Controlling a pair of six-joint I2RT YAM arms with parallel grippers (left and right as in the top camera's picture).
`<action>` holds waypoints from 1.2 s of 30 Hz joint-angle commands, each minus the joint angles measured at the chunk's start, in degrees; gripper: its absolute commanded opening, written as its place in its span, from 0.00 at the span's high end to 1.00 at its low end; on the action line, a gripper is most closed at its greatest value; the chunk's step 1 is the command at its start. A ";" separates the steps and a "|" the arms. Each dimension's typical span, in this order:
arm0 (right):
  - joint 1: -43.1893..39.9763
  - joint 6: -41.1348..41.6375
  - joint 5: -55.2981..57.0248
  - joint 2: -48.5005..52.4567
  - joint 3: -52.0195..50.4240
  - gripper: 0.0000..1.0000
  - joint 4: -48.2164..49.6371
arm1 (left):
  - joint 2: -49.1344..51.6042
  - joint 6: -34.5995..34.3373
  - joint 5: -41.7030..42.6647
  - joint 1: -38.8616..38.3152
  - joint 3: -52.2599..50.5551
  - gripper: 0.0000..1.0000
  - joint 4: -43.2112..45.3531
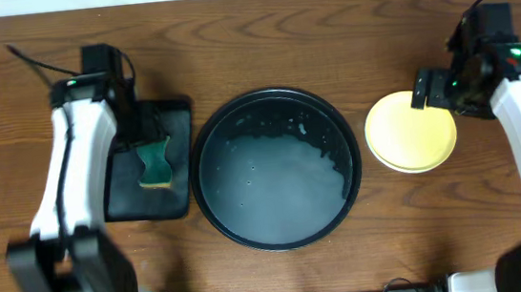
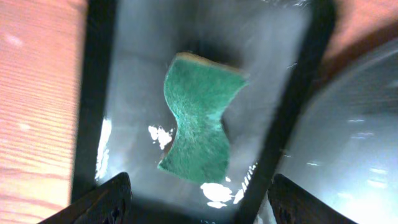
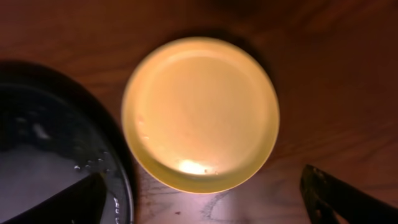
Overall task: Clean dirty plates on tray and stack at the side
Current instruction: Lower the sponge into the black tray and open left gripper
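The large round black tray (image 1: 210, 194) sits mid-table, holding only a film of water and droplets; its rim also shows in the right wrist view (image 3: 121, 180). The pale yellow plate (image 1: 410, 130) lies on the wood just right of the tray, also seen in the right wrist view (image 3: 200, 112). A pale edge shows under its near rim, and no mint-blue plate is visible. My right gripper (image 3: 205, 202) is open and empty above the plate's far edge, at its far right side in the overhead view (image 1: 439, 88). My left gripper (image 2: 199, 208) is open and empty above the green sponge (image 2: 200, 118).
The green sponge (image 1: 154, 163) lies on a smaller rectangular black tray (image 1: 177, 197), wet, left of the round tray; its rim also shows in the left wrist view (image 2: 93, 93). Bare wood table surrounds everything.
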 commanded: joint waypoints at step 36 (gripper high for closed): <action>0.50 -6.58 0.35 -29.40 -0.35 0.01 4.96 | -11.21 -0.70 1.79 0.09 1.70 0.27 -0.76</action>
